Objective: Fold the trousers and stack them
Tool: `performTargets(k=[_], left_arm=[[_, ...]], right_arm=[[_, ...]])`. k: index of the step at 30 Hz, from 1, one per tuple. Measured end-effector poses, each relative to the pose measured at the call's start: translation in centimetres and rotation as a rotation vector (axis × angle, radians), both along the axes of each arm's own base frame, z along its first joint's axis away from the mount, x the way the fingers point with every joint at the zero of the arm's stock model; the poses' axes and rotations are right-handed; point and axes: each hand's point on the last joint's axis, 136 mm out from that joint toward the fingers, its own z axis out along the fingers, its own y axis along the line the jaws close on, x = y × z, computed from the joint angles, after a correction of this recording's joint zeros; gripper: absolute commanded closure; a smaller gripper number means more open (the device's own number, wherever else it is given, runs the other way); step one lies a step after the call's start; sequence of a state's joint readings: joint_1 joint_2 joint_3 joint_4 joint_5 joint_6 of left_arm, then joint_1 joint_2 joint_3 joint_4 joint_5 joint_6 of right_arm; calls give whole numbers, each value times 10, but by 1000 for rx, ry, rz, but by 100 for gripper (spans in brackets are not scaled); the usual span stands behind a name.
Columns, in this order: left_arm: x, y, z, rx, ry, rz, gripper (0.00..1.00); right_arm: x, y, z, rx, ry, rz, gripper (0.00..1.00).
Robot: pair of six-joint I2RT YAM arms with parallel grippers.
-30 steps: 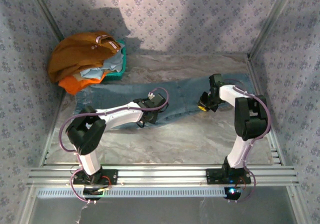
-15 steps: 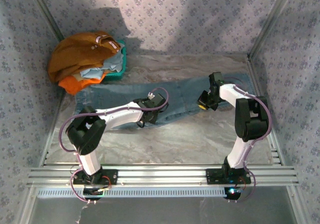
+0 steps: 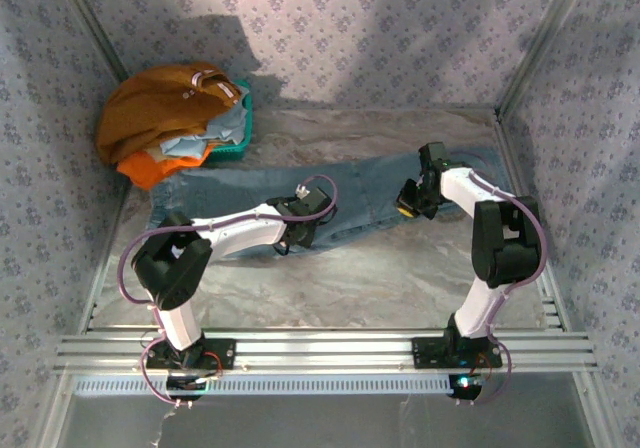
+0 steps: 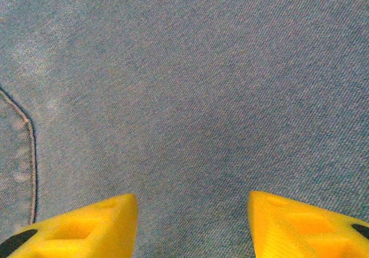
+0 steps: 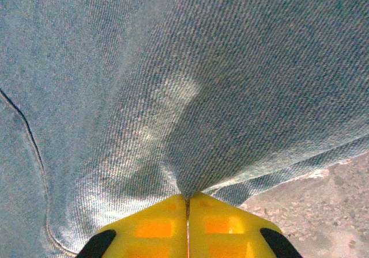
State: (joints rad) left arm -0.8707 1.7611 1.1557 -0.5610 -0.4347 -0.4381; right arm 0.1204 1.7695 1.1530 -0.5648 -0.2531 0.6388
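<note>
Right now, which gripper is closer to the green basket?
Left. The left gripper sits over the middle of the jeans, in front and right of the basket; the right gripper pinches the jeans farther right.

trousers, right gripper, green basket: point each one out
trousers [image 3: 215, 183]: top external view, bare denim in the left half
right gripper [image 5: 187, 199]: right wrist view, where its shut fingertips pinch the denim
green basket [image 3: 245, 123]: top external view, its right rim

Bare tabletop [image 3: 400, 283] between trousers [image 3: 360, 193] and arm bases; heaped clothes basket [image 3: 244, 128] in far-left corner.
</note>
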Motion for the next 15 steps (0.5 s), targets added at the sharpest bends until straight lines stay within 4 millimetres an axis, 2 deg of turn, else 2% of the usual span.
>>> performTargets(k=[4,9,15], left_arm=[[0,0,0,0,0,0,48],[0,0,0,0,1,0,49],[0,0,1,-2,-1,-1,49]], right_arm=[[0,0,0,2,-1,1,100],[0,-1,3,1,-11,2,100],[-6,-19,31,25,-92,-23,100]])
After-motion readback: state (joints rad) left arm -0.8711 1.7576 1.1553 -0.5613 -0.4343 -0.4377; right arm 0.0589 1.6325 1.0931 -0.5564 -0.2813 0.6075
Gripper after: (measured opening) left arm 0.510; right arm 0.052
